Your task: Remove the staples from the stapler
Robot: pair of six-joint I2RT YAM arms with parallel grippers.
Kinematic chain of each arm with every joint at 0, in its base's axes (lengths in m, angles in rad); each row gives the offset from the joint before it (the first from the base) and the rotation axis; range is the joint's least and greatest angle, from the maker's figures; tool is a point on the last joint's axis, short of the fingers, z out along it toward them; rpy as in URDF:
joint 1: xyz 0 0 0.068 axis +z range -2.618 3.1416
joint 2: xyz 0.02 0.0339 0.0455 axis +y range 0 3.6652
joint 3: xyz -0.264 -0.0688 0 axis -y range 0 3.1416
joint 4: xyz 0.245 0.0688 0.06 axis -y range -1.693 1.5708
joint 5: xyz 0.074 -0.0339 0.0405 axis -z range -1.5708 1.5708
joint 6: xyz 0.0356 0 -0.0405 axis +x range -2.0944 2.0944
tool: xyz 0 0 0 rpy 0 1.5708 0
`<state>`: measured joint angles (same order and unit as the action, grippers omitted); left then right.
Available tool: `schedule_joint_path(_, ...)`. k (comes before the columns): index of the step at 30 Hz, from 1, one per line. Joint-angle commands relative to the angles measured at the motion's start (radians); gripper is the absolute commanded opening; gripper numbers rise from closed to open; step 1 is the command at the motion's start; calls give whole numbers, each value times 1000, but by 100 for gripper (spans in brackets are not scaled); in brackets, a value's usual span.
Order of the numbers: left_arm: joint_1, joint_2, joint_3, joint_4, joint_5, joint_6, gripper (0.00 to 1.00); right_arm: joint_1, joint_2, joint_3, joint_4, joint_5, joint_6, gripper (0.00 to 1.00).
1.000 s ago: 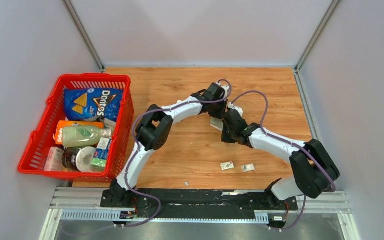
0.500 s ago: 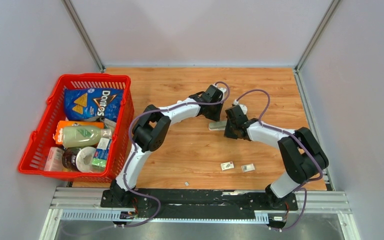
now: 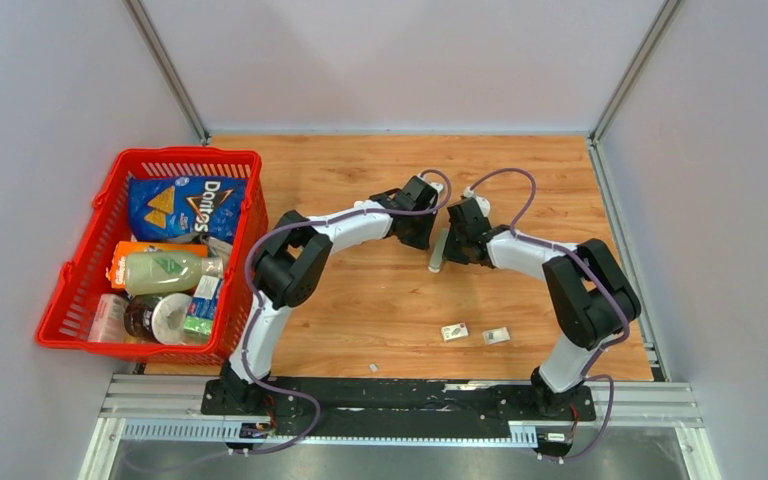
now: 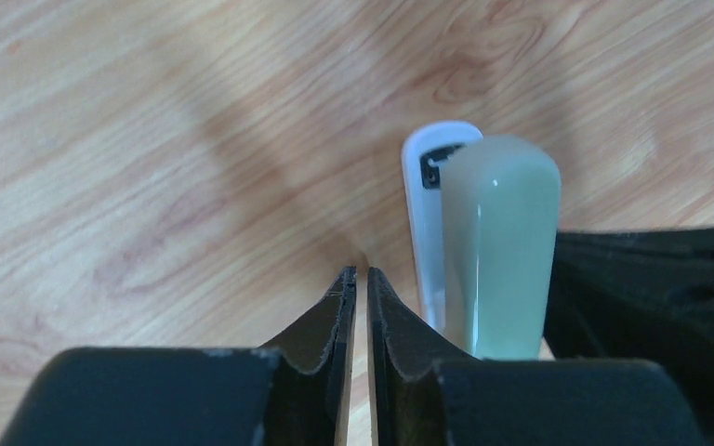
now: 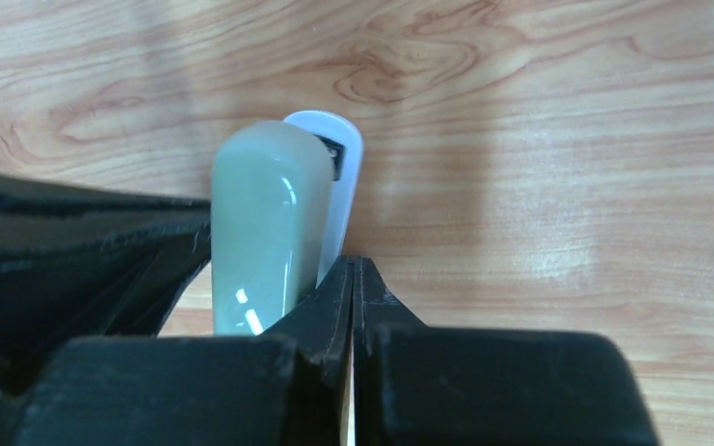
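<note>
The stapler (image 3: 438, 251), pale green on a white base, lies on the wooden table between my two grippers. My left gripper (image 3: 424, 240) is shut and empty, just left of it. My right gripper (image 3: 456, 254) is shut and empty, against its right side. In the left wrist view the stapler (image 4: 483, 242) lies right of the closed fingertips (image 4: 361, 274). In the right wrist view it (image 5: 270, 223) touches the left finger of the gripper (image 5: 353, 265). Two small white packets and a tiny piece (image 3: 373, 368) lie near the front.
A red basket (image 3: 240, 160) with a chip bag, bottles and packets stands at the left. Grey walls enclose the table at the back and sides. The black arm mounting rail (image 3: 400, 395) runs along the near edge.
The right gripper has moved a little toward the back and the left a little toward the front, close on either side of the stapler. The stapler has turned from lying crosswise to pointing near-to-far.
</note>
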<state>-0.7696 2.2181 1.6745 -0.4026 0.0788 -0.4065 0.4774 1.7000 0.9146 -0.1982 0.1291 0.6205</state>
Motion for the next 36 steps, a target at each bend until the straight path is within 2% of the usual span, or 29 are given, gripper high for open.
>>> schedule_joint_path(1, 0, -80, -53, -54, -31, -3, 16, -6, 32, 61, -15, 23, -8, 0)
schedule_joint_path(6, 0, -120, -99, -61, -39, -2, 16, -6, 23, 89, -53, 38, -16, 0)
schedule_joint_path(10, 0, -146, -99, -84, -71, 1, 17, -8, -48, 67, -98, 105, -18, 2)
schedule_joint_path(13, 0, -172, -85, -97, -70, 3, 24, -6, -117, 60, -148, 145, -30, 13)
schedule_joint_path(15, -2, -185, -78, -110, -65, 9, 36, -8, -193, 52, -181, 156, -44, 22)
schedule_joint_path(16, -2, -193, -79, -111, -62, 9, 38, -8, -226, 47, -196, 167, -50, 26)
schedule_joint_path(18, -2, -213, -85, -111, -51, 6, 44, -8, -305, 32, -220, 187, -57, 41)
schedule_joint_path(22, -10, -250, -94, -99, -40, -6, 52, -6, -413, 27, -276, 204, -87, 63)
schedule_joint_path(23, -19, -256, -90, -99, -40, -6, 60, -8, -431, 33, -296, 211, -96, 67)
schedule_joint_path(25, -33, -256, -67, -107, -45, -3, 69, -8, -467, 40, -337, 222, -107, 70)
schedule_joint_path(28, -57, -241, -35, -120, -56, 3, 71, -8, -552, 23, -363, 219, -108, 75)
schedule_joint_path(30, -66, -223, 11, -131, -62, 6, 78, -8, -605, 12, -385, 224, -108, 77)
schedule_joint_path(36, -92, -126, 155, -197, -140, 17, 79, -8, -744, 0, -449, 190, -102, 78)
